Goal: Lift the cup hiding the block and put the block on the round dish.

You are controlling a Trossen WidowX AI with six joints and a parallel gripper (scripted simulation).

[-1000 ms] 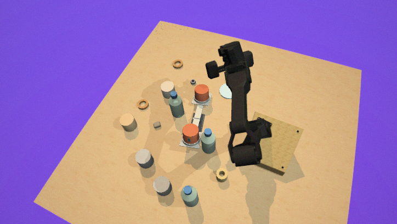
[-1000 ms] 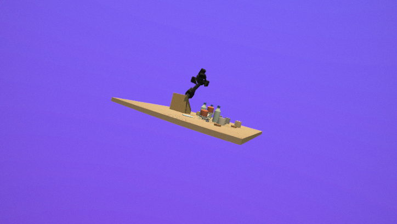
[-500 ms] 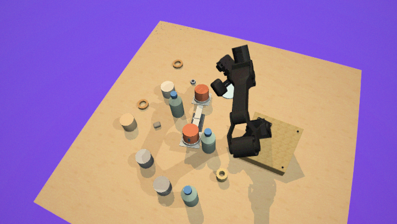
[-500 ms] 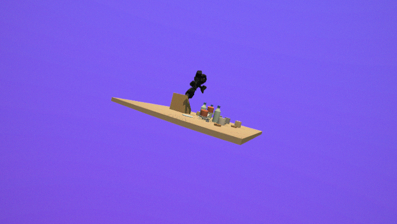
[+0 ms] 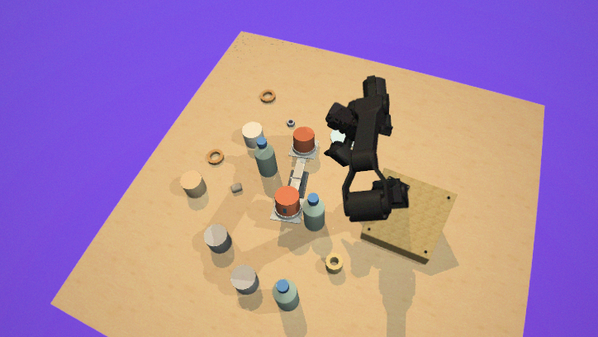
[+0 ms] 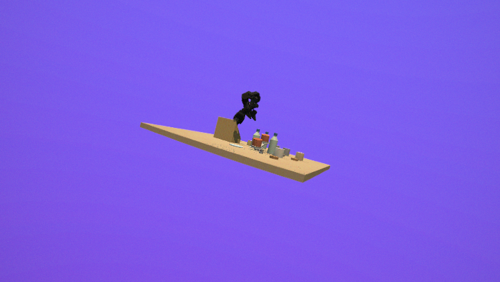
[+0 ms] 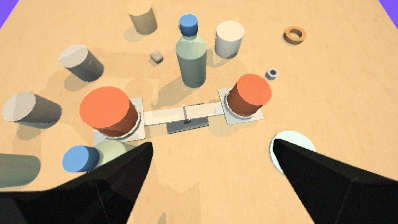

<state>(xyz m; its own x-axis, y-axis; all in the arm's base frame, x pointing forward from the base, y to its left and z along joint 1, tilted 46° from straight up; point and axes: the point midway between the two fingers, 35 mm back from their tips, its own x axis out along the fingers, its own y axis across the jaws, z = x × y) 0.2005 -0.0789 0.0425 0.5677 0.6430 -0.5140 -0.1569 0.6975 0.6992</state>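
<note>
A red cup [image 5: 287, 202] [image 6: 265, 137] [image 7: 107, 110] stands upside down on one end plate of the balance [image 5: 298, 168] [image 7: 162, 117]; a small dark mark shows low on its side. The other red cup [image 5: 303, 140] [image 6: 257, 142] [image 7: 249, 96] stands on the opposite end, nearer the dish. Both cups hide what is under them; no block shows. I cannot tell which end is lower. The pale round dish [image 5: 337, 136] [image 6: 235, 145] [image 7: 295, 139] is bare, partly behind a finger in the wrist view. My gripper [image 5: 327, 135] [image 6: 253, 119] [image 7: 212, 145] is open and empty, high above the table.
One bottle [image 5: 313, 217] [image 7: 112, 150] stands close beside the marked cup; another bottle [image 5: 267, 162] [image 7: 192, 62] stands behind the beam. A white cylinder [image 5: 253, 135] [image 7: 229, 40] and small nut [image 5: 291, 123] [image 7: 271, 74] are near the dish-side cup. A thick board [image 5: 414, 217] [image 6: 225, 129] lies by the arm's base.
</note>
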